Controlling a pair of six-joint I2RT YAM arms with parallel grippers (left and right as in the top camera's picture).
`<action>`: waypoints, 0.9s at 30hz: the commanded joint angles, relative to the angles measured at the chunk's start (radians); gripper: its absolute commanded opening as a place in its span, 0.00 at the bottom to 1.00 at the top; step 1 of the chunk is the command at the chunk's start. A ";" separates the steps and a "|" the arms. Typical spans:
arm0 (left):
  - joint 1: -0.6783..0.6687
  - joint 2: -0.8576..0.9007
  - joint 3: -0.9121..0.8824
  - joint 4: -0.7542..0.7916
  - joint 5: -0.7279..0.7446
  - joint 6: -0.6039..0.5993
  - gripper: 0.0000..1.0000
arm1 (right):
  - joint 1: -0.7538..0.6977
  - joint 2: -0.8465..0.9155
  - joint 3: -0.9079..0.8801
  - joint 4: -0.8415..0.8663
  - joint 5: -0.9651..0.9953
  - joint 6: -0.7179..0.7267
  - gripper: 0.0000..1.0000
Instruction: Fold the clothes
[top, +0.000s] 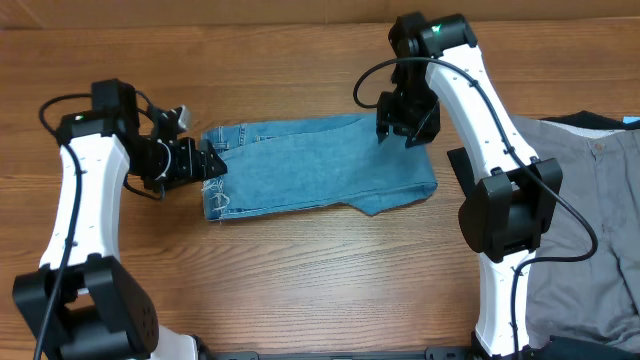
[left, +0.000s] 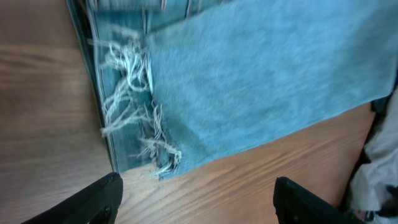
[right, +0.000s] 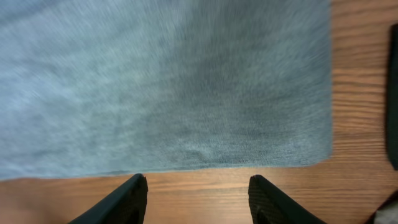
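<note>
The clothes are light-blue denim jeans (top: 320, 165), lying folded into a flat rectangle in the middle of the wooden table (top: 300, 290). Their frayed hems (left: 134, 112) are at the left end. My left gripper (top: 210, 163) is at that end, open, with only bare wood between its fingers (left: 106, 199). In the left wrist view the left gripper (left: 196, 183) sits just short of the hem. My right gripper (top: 405, 125) hovers at the jeans' far right corner. It is open too (right: 198, 183), with bare wood between its fingers (right: 134, 196) and the jeans' edge (right: 186, 112) just beyond the tips.
A grey garment (top: 590, 220) lies at the table's right side behind the right arm's base (top: 505, 210), with a dark piece (top: 600, 121) above it. A dark object (right: 393, 93) shows at the right wrist view's right edge.
</note>
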 joint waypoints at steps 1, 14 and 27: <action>-0.002 0.031 -0.017 -0.030 -0.034 0.023 0.81 | 0.000 -0.020 -0.053 0.014 -0.034 -0.056 0.56; -0.022 0.100 -0.039 0.017 -0.096 -0.057 0.76 | -0.005 -0.020 -0.098 0.082 -0.035 -0.080 0.58; -0.095 0.274 -0.050 0.100 -0.081 -0.093 0.52 | -0.005 -0.020 -0.098 0.096 -0.035 -0.081 0.59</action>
